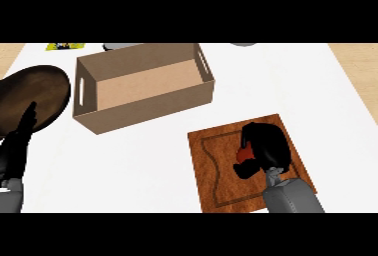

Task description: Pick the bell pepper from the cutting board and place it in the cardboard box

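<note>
A red bell pepper (243, 154) lies on the wooden cutting board (214, 170) at the lower right. My right hand (267, 145) covers the pepper from above, its fingers curled round it, so only a red patch shows at the hand's left side. The open cardboard box (140, 87) stands at the upper middle, with slot handles in its walls and nothing visible inside. My left hand (16, 147) rests at the left edge, fingers straight and pointing up, holding nothing.
A dark round plate (33, 95) lies at the far left, partly behind my left hand. A yellow object (65, 46) and two grey items (114, 47) (244, 44) sit at the counter's far edge. White counter stretches between box and board.
</note>
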Controlling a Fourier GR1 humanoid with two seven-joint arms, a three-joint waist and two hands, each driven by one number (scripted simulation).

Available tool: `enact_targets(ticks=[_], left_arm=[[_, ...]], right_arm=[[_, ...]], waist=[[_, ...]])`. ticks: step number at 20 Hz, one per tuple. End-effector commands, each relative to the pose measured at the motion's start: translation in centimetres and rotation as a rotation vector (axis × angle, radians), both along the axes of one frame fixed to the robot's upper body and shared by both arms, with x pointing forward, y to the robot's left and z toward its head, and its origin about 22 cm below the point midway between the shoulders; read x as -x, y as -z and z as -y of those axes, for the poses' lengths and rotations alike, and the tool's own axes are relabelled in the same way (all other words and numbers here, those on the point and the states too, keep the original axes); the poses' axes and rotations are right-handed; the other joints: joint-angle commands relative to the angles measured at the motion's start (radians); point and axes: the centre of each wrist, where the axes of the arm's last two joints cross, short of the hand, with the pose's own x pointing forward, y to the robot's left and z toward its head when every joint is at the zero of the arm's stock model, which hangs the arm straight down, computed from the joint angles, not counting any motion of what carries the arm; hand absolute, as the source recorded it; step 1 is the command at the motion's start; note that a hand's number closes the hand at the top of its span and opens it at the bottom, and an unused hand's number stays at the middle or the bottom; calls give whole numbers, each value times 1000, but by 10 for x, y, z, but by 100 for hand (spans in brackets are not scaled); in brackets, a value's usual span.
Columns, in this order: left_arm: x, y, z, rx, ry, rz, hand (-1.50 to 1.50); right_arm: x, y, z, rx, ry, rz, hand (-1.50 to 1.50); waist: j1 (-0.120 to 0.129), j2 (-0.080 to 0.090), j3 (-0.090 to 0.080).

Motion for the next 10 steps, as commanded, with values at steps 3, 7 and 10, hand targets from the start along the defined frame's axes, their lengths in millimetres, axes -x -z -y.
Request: enact_targets(ticks=[3, 7, 10], left_arm=[[2, -3, 6, -4, 31, 6, 0], [0, -8, -8, -1, 43, 10, 0], [2, -4, 10, 21, 67, -2, 0]], right_arm=[[22, -46, -36, 65, 353, 199, 150], [35, -91, -68, 54, 318, 450, 150], [27, -121, -102, 69, 249, 521, 150]], waist=[[33, 0, 2], [42, 9, 3], [65, 12, 3]])
